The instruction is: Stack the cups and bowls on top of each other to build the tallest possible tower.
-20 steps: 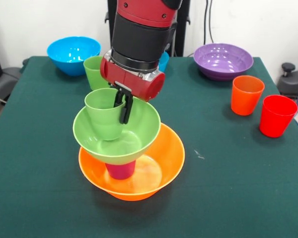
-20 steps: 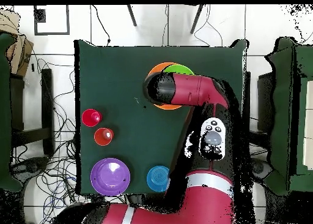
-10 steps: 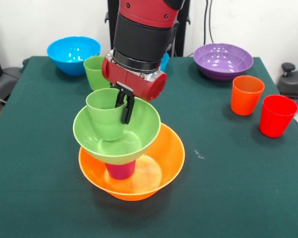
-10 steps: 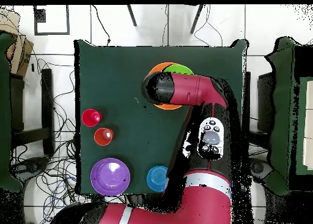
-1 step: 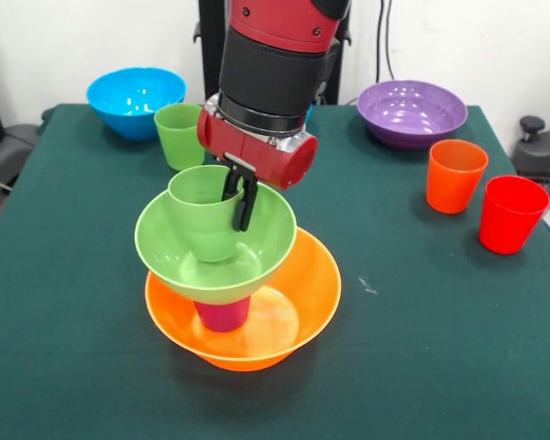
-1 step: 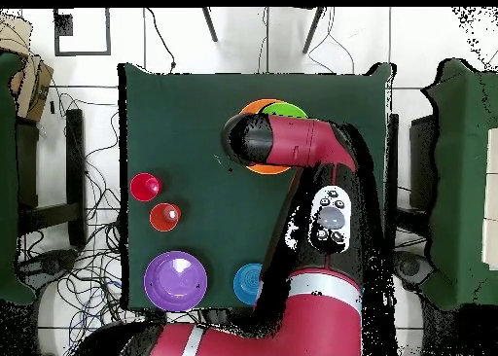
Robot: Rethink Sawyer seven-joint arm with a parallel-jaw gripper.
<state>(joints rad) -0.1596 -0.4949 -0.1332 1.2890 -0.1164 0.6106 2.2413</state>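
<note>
The black two-fingered gripper (image 5: 240, 197), apparently pinching the lime green plastic cup's (image 5: 206, 223) rim, has shifted it rightward inside the glossy green bowl (image 5: 215, 246), centring the tower.

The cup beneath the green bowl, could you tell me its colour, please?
Magenta; the cup shows best in the front view, under the green bowl.

From above, the arm (image 6: 311, 177) covers most of the tower (image 6: 272, 109), leaving only slivers of orange and green rim, and hides part of the smaller blue bowl (image 6: 248, 282). In the front view that bowl is almost wholly behind the arm, and the green bowl (image 5: 215, 243) conceals the magenta cup's (image 5: 222, 313) upper part
</note>
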